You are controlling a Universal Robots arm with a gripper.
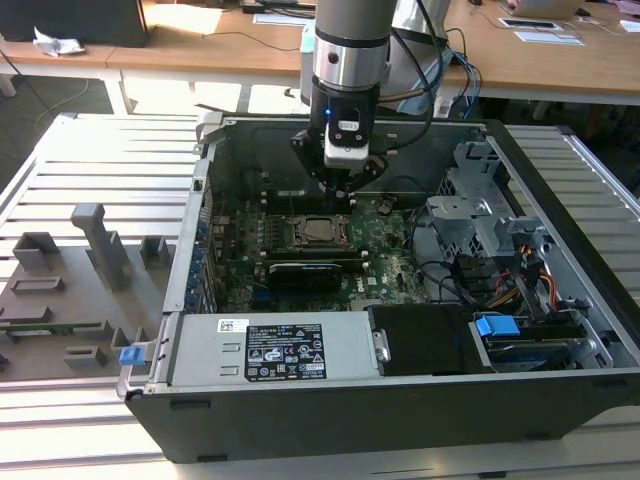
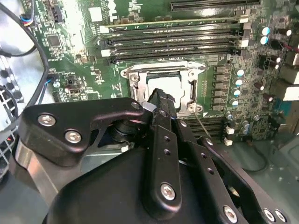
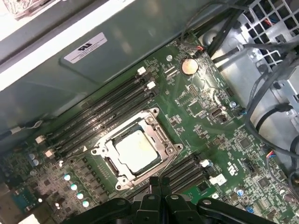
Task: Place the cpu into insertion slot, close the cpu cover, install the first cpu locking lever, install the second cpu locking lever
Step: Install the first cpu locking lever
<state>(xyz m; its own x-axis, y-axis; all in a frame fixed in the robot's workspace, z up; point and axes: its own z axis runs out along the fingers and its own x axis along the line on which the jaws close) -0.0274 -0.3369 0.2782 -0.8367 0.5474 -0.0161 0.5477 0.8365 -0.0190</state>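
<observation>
The pincer (image 2: 159,95), clenched with nothing visible between its tips, hangs over one edge of the cpu (image 3: 135,149). The cpu lies flat in its socket, framed by the lowered cpu cover (image 3: 161,135), on the green motherboard (image 3: 205,107) inside the open computer case (image 1: 400,420) on the counter (image 1: 110,160).

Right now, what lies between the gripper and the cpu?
In the first wrist view, just one side of the cpu cover, which lies flat around the cpu. The gripper hangs close beside that side of the frame.

Cables (image 3: 264,88) crowd beside the motherboard (image 3: 205,112); the cpu cover (image 3: 158,133) lies unobstructed.
</observation>
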